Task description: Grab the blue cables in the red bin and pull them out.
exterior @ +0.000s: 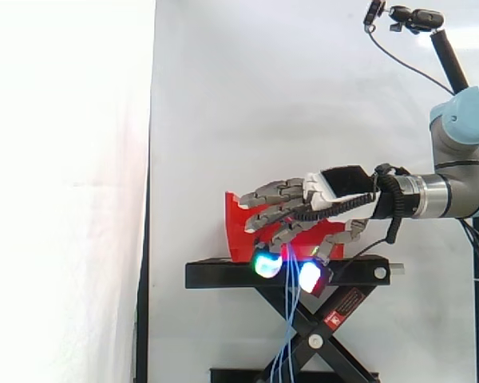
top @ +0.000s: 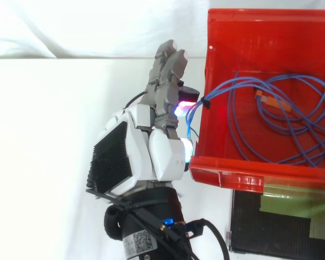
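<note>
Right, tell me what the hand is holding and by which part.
The hand holds nothing: the blue cables hang loose between its open fingertips, on the stretch just outside the wall of the red bin; the rest lies coiled inside.

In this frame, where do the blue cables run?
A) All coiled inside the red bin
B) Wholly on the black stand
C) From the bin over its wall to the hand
C: the blue cables leave the red bin over its wall and hang down between the fingers of the hand.
</note>
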`<state>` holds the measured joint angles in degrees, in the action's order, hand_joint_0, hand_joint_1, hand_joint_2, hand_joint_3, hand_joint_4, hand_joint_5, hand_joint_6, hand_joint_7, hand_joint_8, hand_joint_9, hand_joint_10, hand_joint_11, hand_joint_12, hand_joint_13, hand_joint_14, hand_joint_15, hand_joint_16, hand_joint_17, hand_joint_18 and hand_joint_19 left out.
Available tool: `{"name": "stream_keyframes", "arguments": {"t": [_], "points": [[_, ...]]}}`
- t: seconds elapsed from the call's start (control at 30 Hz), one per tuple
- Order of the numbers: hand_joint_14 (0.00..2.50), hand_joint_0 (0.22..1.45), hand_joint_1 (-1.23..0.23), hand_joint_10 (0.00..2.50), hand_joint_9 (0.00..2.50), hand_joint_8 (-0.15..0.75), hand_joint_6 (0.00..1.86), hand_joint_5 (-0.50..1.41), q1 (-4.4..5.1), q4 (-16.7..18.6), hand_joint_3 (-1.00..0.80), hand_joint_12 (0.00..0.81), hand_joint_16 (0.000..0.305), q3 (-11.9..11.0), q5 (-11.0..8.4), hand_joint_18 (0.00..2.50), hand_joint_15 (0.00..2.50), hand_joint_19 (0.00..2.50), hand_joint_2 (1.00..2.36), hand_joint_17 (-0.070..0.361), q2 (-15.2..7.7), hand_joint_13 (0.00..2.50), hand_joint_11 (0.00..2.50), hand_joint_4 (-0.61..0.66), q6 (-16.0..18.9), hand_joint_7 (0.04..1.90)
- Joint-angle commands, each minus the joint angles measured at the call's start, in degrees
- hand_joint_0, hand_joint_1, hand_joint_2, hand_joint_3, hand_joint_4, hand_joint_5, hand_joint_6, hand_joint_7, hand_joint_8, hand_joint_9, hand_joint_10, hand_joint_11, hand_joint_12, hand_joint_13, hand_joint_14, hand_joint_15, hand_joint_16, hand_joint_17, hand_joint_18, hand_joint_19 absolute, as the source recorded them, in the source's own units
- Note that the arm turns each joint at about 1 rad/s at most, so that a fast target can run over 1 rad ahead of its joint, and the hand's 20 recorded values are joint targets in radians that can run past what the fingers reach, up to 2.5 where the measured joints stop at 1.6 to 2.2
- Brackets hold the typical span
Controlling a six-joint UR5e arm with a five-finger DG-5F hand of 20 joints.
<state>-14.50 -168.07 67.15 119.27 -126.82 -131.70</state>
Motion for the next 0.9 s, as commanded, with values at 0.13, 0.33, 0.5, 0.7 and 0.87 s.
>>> {"name": "stream_keyframes", "arguments": {"t": [0.13, 0.33, 0.5, 0.7, 0.87], "points": [[0.01, 0.77, -0.99, 0.01, 0.54, 0.272, 0.02, 0.77, -0.09, -0.1, -1.00, 0.356, 0.052, 0.0, 0.00, 0.25, 0.17, 0.38, 1.00, 0.118, 0.0, 0.30, 0.34, 0.18, -0.8, 0.69], [0.01, 0.77, -0.99, 0.01, 0.54, 0.271, 0.00, 0.77, -0.18, -0.4, -1.00, 0.356, 0.053, 0.0, 0.44, 0.25, 0.17, 0.39, 1.00, 0.118, 0.0, 0.29, 0.34, 0.18, -0.9, 0.70], [0.01, 0.77, -0.99, 0.01, 0.54, 0.270, 0.00, 0.77, -0.26, -0.5, -1.00, 0.356, 0.052, 0.0, 0.70, 0.25, 0.17, 0.39, 1.00, 0.118, 0.0, 0.30, 0.34, 0.18, -1.3, 0.69], [0.01, 0.79, -0.99, 0.01, 0.55, 0.270, 0.22, 0.77, -0.26, -0.6, -1.00, 0.352, 0.052, 0.0, 0.70, 0.25, 0.17, 0.39, 1.00, 0.117, 0.0, 0.30, 0.34, 0.16, -1.5, 0.64], [0.01, 0.81, -0.97, 0.01, 0.56, 0.269, 0.36, 0.76, -0.26, -0.3, -1.00, 0.349, 0.051, 0.0, 0.70, 0.25, 0.17, 0.39, 1.00, 0.115, 0.0, 0.30, 0.34, 0.15, -1.5, 0.59]]}}
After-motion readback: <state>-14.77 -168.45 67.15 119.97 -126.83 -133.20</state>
